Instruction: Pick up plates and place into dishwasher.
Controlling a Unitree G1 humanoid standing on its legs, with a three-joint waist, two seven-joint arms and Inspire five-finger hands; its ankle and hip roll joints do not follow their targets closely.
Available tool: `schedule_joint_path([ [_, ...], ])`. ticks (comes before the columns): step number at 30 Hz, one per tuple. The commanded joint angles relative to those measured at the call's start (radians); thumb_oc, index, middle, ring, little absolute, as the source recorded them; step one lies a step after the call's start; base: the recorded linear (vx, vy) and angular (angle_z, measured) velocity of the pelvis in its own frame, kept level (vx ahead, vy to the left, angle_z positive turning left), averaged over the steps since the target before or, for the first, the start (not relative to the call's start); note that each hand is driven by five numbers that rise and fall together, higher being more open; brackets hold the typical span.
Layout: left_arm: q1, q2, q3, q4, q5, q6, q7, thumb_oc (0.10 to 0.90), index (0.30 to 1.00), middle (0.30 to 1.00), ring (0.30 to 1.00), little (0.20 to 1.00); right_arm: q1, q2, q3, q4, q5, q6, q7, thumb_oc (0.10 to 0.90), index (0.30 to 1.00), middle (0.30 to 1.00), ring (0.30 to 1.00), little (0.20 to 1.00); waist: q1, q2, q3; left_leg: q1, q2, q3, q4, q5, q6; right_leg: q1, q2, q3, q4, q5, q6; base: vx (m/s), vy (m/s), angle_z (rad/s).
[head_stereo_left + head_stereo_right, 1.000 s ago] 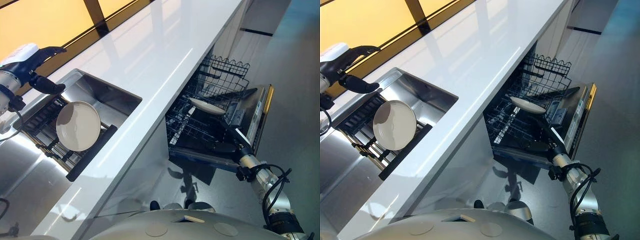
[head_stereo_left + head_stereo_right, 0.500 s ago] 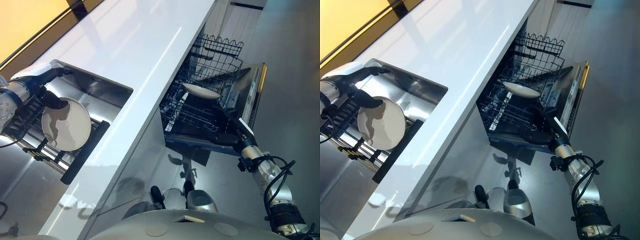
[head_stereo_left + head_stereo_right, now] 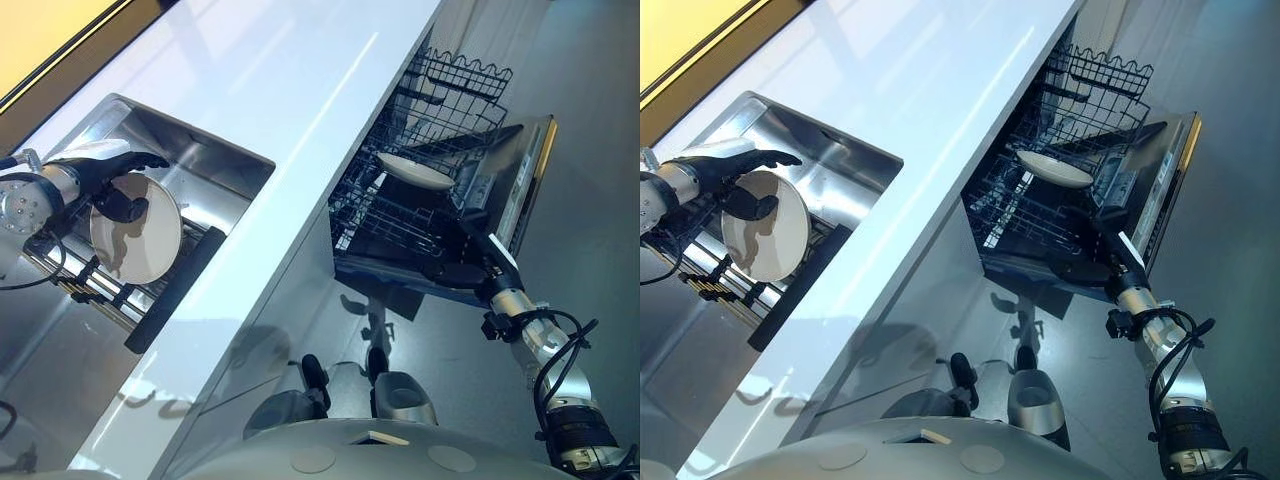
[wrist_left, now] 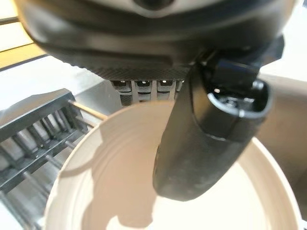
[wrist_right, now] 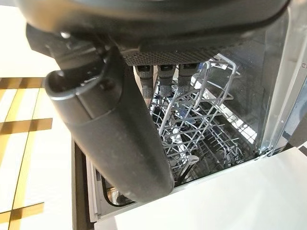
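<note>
A white plate [image 3: 135, 232] stands on edge in a dark dish rack [image 3: 172, 292] inside the steel sink [image 3: 215, 160]. My left hand [image 3: 98, 175] is at the plate's upper rim. Its fingers reach straight out past the rim, and its thumb [image 4: 206, 129] lies over the plate's face [image 4: 139, 191] without closing on it. A second white plate [image 3: 415, 172] lies in the dishwasher's pulled-out lower rack [image 3: 395, 222]. My right hand [image 3: 462, 272] hangs open by the front of that rack, just above the lowered door [image 3: 522, 195], holding nothing.
A long glossy white counter [image 3: 300, 90] runs between the sink and the dishwasher. An upper wire basket [image 3: 465, 85] stands behind the lower rack. Grey floor [image 3: 590, 230] lies to the right of the open door.
My left hand has come down from above and left of the plate to its upper rim, with the thumb now over its face. The camera has shifted. My right hand has hardly moved.
</note>
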Motion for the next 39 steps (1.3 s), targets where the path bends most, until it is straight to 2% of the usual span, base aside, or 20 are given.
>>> schedule_joint_path([
  [1,-0.012,0.049,0.136,0.01,0.089,0.029,0.013,0.8,0.9,0.9,0.9,0.9,-0.056,-0.007,0.012,-0.084,0.004,-0.082,0.01,0.8,0.9,0.9,0.9,0.9,0.013,-0.001,-0.049,0.02,-0.08,0.011,0.076,-0.138,0.053,-0.094,-0.003,-0.033,0.083,0.033,0.057,-0.02,-0.017,0.09],
  [2,-0.005,0.055,0.139,0.006,0.11,0.028,0.009,0.8,0.9,0.9,0.9,0.9,-0.056,-0.01,0.012,-0.085,0.005,-0.078,0.008,0.8,0.9,0.9,0.9,0.9,0.015,-0.001,-0.05,0.022,-0.08,0.01,0.074,-0.137,0.052,-0.09,-0.002,-0.035,0.08,0.032,0.057,-0.02,-0.022,0.08],
  [3,-0.001,0.059,0.138,0.004,0.146,0.017,0.017,0.602,0.731,0.731,0.731,0.702,-0.058,-0.012,0.014,-0.084,0.004,-0.074,0.005,0.8,0.9,0.9,0.9,0.9,0.016,-0.002,-0.051,0.024,-0.08,0.008,0.072,-0.136,0.052,-0.084,-0.001,-0.037,0.074,0.03,0.056,-0.02,-0.032,0.06],
  [4,-0.001,0.071,0.131,0.0,0.172,0.005,0.022,0.342,0.507,0.507,0.507,0.442,-0.059,-0.019,0.017,-0.083,0.009,-0.072,0.001,0.8,0.9,0.9,0.9,0.9,0.018,-0.003,-0.052,0.025,-0.08,0.005,0.071,-0.136,0.051,-0.079,0.001,-0.039,0.069,0.029,0.056,-0.02,-0.036,0.07],
  [5,-0.001,0.077,0.127,-0.002,0.184,0.001,0.025,0.199,0.385,0.385,0.385,0.299,-0.059,-0.023,0.018,-0.081,0.013,-0.073,-0.001,0.8,0.9,0.9,0.9,0.9,0.019,-0.004,-0.053,0.027,-0.08,0.003,0.069,-0.135,0.051,-0.077,0.001,-0.041,0.067,0.03,0.056,-0.02,-0.034,0.07],
  [6,0.001,0.082,0.125,-0.007,0.195,-0.002,0.031,0.122,0.319,0.319,0.319,0.222,-0.058,-0.023,0.019,-0.081,0.012,-0.073,-0.003,0.8,0.9,0.9,0.9,0.9,0.02,-0.005,-0.053,0.028,-0.081,0.002,0.069,-0.136,0.051,-0.074,0.002,-0.041,0.065,0.03,0.056,-0.01,-0.034,0.08],
  [7,0.005,0.088,0.122,-0.015,0.209,-0.009,0.052,0.1,0.3,0.3,0.3,0.2,-0.056,-0.023,0.022,-0.079,0.013,-0.075,-0.007,0.8,0.9,0.9,0.9,0.9,0.022,-0.006,-0.055,0.031,-0.08,0.0,0.066,-0.135,0.05,-0.069,0.003,-0.043,0.061,0.028,0.057,-0.02,-0.041,0.08],
  [11,0.005,0.093,0.124,-0.047,0.242,-0.014,0.114,0.1,0.3,0.3,0.3,0.2,-0.056,-0.022,0.02,-0.069,0.021,-0.076,-0.01,0.8,0.9,0.9,0.9,0.9,0.026,-0.01,-0.061,0.04,-0.079,-0.008,0.056,-0.133,0.046,-0.053,0.008,-0.05,0.047,0.024,0.059,-0.02,-0.049,0.06],
  [16,-0.022,0.113,0.123,-0.081,0.342,-0.011,0.394,0.1,0.3,0.3,0.3,0.2,-0.055,-0.031,0.025,-0.069,0.026,-0.076,-0.007,0.8,0.9,0.9,0.9,0.9,0.031,-0.016,-0.074,0.053,-0.075,-0.024,0.034,-0.127,0.042,-0.028,0.015,-0.061,0.028,0.016,0.061,-0.02,-0.056,0.13],
  [18,-0.015,0.119,0.14,-0.095,0.363,0.001,0.472,0.1,0.3,0.3,0.3,0.2,-0.054,-0.027,0.024,-0.067,0.018,-0.079,0.002,0.8,0.9,0.9,0.9,0.9,0.034,-0.017,-0.079,0.056,-0.073,-0.027,0.027,-0.123,0.038,-0.022,0.017,-0.064,0.021,0.014,0.062,-0.03,-0.051,0.1],
  [23,0.053,0.148,0.219,-0.106,0.371,-0.014,0.599,0.1,0.3,0.3,0.3,0.2,-0.047,-0.034,0.02,-0.072,0.026,-0.081,0.015,0.8,0.9,0.9,0.9,0.9,0.042,-0.021,-0.088,0.064,-0.067,-0.034,0.013,-0.119,0.029,-0.002,0.024,-0.071,-0.001,0.013,0.059,-0.03,-0.052,0.06],
  [28,0.23,0.123,0.383,-0.146,0.342,-0.015,0.716,0.1,0.3,0.3,0.3,0.2,-0.033,-0.03,-0.002,-0.092,0.027,-0.09,0.016,0.8,0.9,0.9,0.9,0.9,0.054,-0.027,-0.1,0.074,-0.055,-0.042,0.004,-0.113,0.017,0.026,0.03,-0.085,-0.02,0.003,0.051,-0.02,-0.074,0.06],
  [31,0.277,0.107,0.433,-0.158,0.316,-0.019,0.761,0.1,0.3,0.3,0.3,0.2,-0.039,-0.028,-0.008,-0.103,0.026,-0.097,0.005,0.8,0.9,0.9,0.9,0.9,0.056,-0.028,-0.102,0.077,-0.052,-0.047,0.002,-0.113,0.013,0.034,0.032,-0.09,-0.025,0.001,0.048,-0.01,-0.064,0.13],
  [34,0.347,0.048,0.545,-0.192,0.142,-0.079,0.83,0.1,0.3,0.3,0.3,0.2,-0.055,-0.03,-0.052,-0.155,0.023,-0.131,-0.027,0.8,0.9,0.9,0.9,0.9,0.069,-0.035,-0.109,0.078,-0.046,-0.057,0.002,-0.112,0.008,0.048,0.035,-0.1,-0.035,-0.004,0.043,-0.03,-0.093,0.11],
  [35,0.377,0.009,0.606,-0.215,0.081,-0.126,0.832,0.1,0.3,0.3,0.3,0.2,-0.069,-0.029,-0.075,-0.186,0.016,-0.148,-0.054,0.8,0.9,0.9,0.9,0.9,0.075,-0.037,-0.111,0.079,-0.043,-0.063,0.002,-0.113,0.007,0.054,0.037,-0.102,-0.036,-0.008,0.039,-0.03,-0.088,0.08],
  [37,0.396,-0.075,0.676,-0.264,0.011,-0.192,0.832,0.1,0.3,0.3,0.3,0.2,-0.102,-0.019,-0.118,-0.248,0.001,-0.197,-0.103,0.8,0.9,0.9,0.9,0.9,0.083,-0.041,-0.115,0.081,-0.04,-0.072,0.002,-0.114,0.005,0.061,0.042,-0.104,-0.038,-0.016,0.033,-0.03,-0.089,0.12],
  [39,0.397,-0.147,0.71,-0.317,-0.002,-0.228,0.826,0.1,0.3,0.3,0.3,0.2,-0.139,-0.002,-0.153,-0.3,-0.038,-0.238,-0.139,0.8,0.9,0.9,0.9,0.9,0.092,-0.043,-0.12,0.085,-0.038,-0.081,0.002,-0.116,0.001,0.07,0.045,-0.106,-0.038,-0.026,0.028,-0.01,-0.066,0.08],
])
